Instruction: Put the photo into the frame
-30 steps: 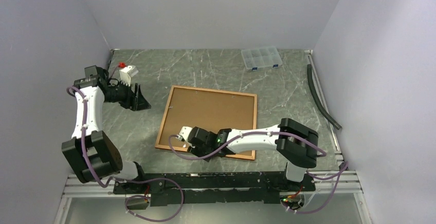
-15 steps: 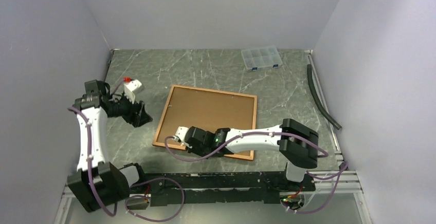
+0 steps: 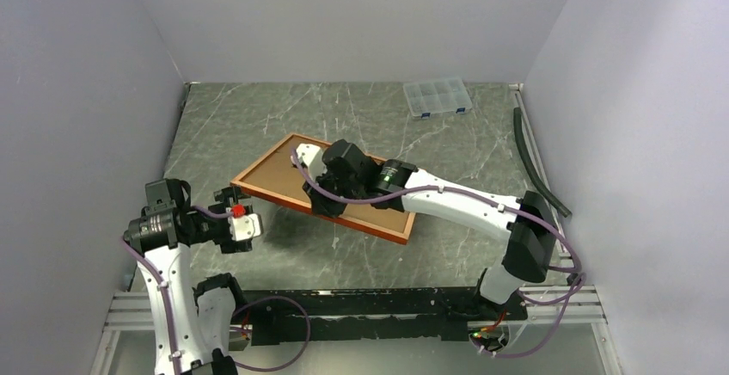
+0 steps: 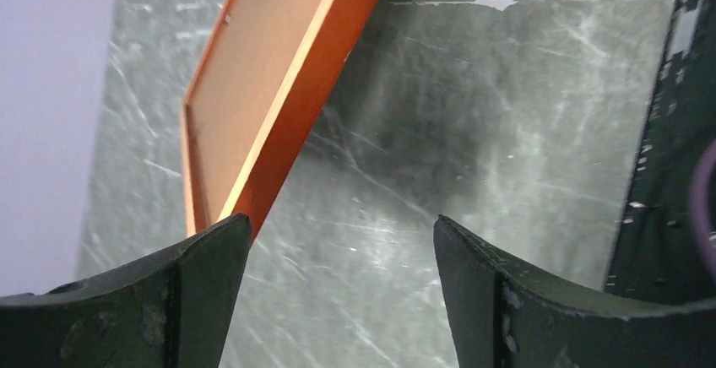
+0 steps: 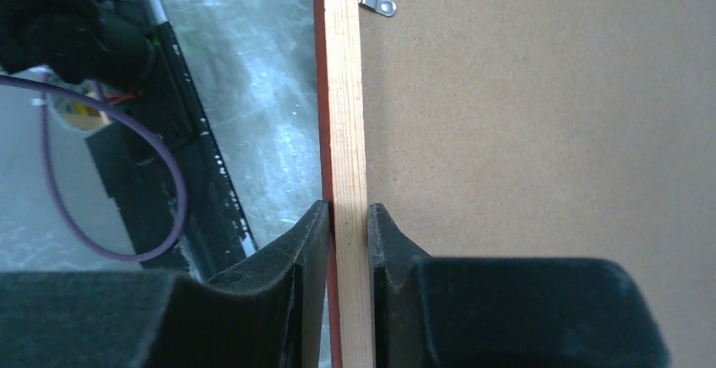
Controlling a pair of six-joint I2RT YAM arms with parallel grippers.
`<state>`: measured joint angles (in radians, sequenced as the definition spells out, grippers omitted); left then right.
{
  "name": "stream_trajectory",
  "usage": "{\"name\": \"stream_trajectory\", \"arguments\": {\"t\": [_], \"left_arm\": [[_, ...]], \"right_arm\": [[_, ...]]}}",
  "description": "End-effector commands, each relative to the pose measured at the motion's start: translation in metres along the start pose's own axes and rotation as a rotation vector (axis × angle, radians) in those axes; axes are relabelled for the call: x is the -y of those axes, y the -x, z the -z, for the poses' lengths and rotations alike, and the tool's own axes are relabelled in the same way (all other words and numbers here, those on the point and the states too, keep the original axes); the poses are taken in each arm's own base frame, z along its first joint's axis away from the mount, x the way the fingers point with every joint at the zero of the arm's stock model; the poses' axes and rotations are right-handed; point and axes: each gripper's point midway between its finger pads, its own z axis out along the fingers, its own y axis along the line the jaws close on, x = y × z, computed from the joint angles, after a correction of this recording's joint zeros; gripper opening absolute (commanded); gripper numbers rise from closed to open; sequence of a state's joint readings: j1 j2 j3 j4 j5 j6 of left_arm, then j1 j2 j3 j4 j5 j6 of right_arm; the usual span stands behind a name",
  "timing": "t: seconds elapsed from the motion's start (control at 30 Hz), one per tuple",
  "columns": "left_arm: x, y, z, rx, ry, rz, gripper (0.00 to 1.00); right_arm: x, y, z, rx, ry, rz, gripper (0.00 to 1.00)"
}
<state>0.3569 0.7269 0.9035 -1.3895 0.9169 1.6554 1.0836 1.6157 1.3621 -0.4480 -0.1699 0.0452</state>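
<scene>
The frame (image 3: 279, 177) is lifted off the table and tilted, brown backing board (image 5: 549, 115) facing up. My right gripper (image 3: 329, 196) is shut on its wooden border (image 5: 344, 89), one finger on each side of the rail, as the right wrist view shows (image 5: 348, 216). My left gripper (image 3: 243, 218) hangs open just near-left of the frame's raised left corner; in the left wrist view the orange-brown frame (image 4: 253, 98) rises past the left fingertip (image 4: 211, 250), and nothing lies between the fingers. The photo is out of view.
A clear compartment box (image 3: 438, 97) sits at the back of the marble table (image 3: 258, 117). A black hose (image 3: 537, 164) lies along the right edge. A small metal clip (image 5: 376, 1) is on the backing. The dark rail (image 3: 361, 302) runs along the near edge.
My right gripper closed on the frame's near border, raised it and carried it back and left, tilted. The left arm swung toward the near side and its jaws widened.
</scene>
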Motion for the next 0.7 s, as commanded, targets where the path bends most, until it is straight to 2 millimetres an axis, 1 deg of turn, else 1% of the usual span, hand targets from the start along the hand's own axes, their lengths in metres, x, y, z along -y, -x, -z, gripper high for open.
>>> {"name": "stream_trajectory", "arguments": {"t": [0.0, 0.13, 0.17, 0.2, 0.27, 0.33, 0.4, 0.43, 0.5, 0.53, 0.6, 0.63, 0.67], "left_arm": [[-0.028, 0.017, -0.003, 0.084, 0.044, -0.347, 0.86], [-0.068, 0.023, -0.002, 0.085, 0.125, -0.438, 0.86], [-0.075, 0.025, -0.002, 0.09, 0.144, -0.46, 0.86], [-0.077, 0.027, -0.005, 0.093, 0.142, -0.485, 0.86], [-0.076, 0.025, -0.014, 0.085, 0.102, -0.526, 0.87], [-0.082, 0.025, -0.025, 0.069, 0.087, -0.533, 0.87], [-0.088, 0.028, -0.035, 0.058, 0.067, -0.535, 0.87], [-0.086, 0.028, -0.04, 0.05, 0.035, -0.539, 0.85], [-0.082, 0.024, -0.048, 0.024, -0.043, -0.544, 0.78], [-0.085, 0.02, -0.05, -0.002, -0.055, -0.533, 0.73], [-0.09, 0.022, -0.057, -0.011, -0.08, -0.521, 0.59], [-0.092, 0.021, -0.059, -0.017, -0.093, -0.511, 0.5], [-0.093, 0.022, -0.06, -0.021, -0.101, -0.507, 0.41]], "right_arm": [[-0.025, 0.054, 0.032, 0.128, 0.132, -0.004, 0.07], [-0.026, 0.064, 0.037, 0.133, 0.157, -0.019, 0.07], [-0.025, 0.065, 0.037, 0.13, 0.16, -0.022, 0.07], [-0.025, 0.066, 0.037, 0.128, 0.162, -0.027, 0.07], [-0.022, 0.069, 0.037, 0.13, 0.167, -0.036, 0.07], [-0.021, 0.073, 0.038, 0.132, 0.174, -0.042, 0.07], [-0.02, 0.076, 0.04, 0.137, 0.179, -0.045, 0.07], [-0.019, 0.077, 0.041, 0.138, 0.182, -0.049, 0.07], [-0.016, 0.08, 0.042, 0.146, 0.183, -0.056, 0.07], [-0.014, 0.081, 0.044, 0.148, 0.182, -0.057, 0.07], [-0.008, 0.083, 0.045, 0.152, 0.173, -0.06, 0.08], [-0.004, 0.083, 0.047, 0.154, 0.163, -0.061, 0.1], [-0.001, 0.083, 0.048, 0.158, 0.149, -0.059, 0.13]]}}
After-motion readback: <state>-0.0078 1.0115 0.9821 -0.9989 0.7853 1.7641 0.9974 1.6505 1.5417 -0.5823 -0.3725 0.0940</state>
